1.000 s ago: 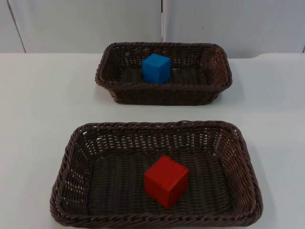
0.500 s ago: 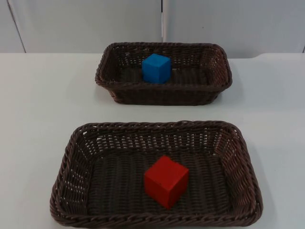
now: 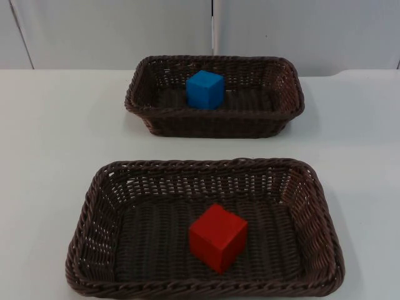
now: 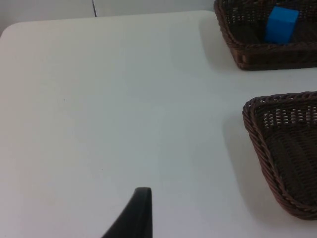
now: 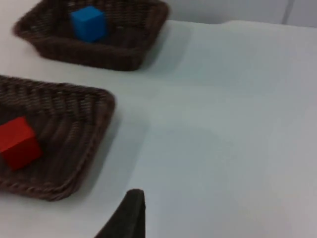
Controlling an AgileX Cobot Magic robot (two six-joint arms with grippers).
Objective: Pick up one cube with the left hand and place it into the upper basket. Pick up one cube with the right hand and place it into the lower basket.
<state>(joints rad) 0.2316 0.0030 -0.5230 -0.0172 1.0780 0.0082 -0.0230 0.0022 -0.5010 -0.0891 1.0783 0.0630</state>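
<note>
The left gripper [image 4: 141,208] hung over bare white bench [image 4: 124,109], off to the left of both baskets; whether it was wide or narrow could not be told. Ahead of it and to its right sat the upper dark brown woven wicker basket [image 4: 247,52] with the blue cube [image 4: 281,24] resting inside, well apart from this gripper. Nearer, also to its right, was the corner of the lower dark brown woven wicker basket [image 4: 262,148].

From above, the blue cube [image 3: 205,89] lay in the upper basket [image 3: 144,100], and the red cube [image 3: 217,237] lay on the floor of the lower basket [image 3: 94,206].

The right gripper [image 5: 131,210] hung over the bench [image 5: 223,124] to the right of the baskets; its opening could not be told either. The red cube [image 5: 19,143] sat in the lower basket [image 5: 94,124] to its left, apart from it, with the blue cube [image 5: 89,22] in the upper basket [image 5: 138,39] farther ahead.
</note>
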